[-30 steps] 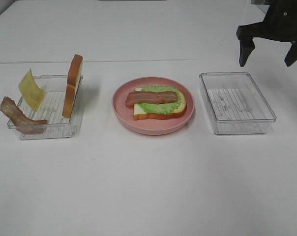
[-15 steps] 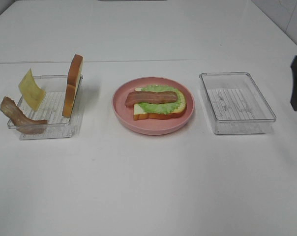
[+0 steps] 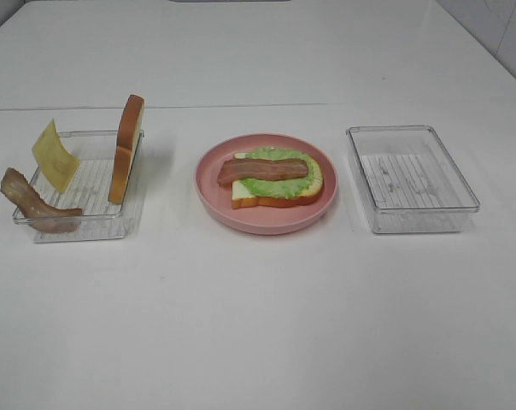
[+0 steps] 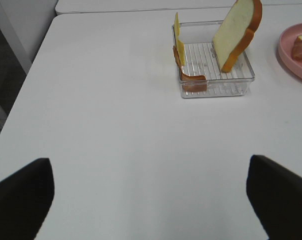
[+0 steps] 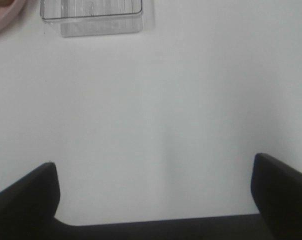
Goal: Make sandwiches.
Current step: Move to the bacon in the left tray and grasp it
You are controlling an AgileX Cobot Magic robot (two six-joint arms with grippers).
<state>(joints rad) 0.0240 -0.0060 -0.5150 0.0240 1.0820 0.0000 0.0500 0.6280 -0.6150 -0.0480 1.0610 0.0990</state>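
A partly built sandwich sits on the round pink plate: a bread slice, a green lettuce leaf and a bacon strip on top. The left clear tray holds an upright bread slice, a yellow cheese square and a bacon strip over its rim. These also show in the left wrist view: bread, cheese, bacon. My left gripper is open and empty, well short of that tray. My right gripper is open and empty over bare table. Neither shows in the high view.
An empty clear tray stands right of the plate; it also shows in the right wrist view. The table's left edge drops off beside the left gripper. The pink plate's rim shows beyond the left tray.
My right gripper, open above the right tray a second ago, has drawn back to the right and out of the high view. The food and trays have not moved.
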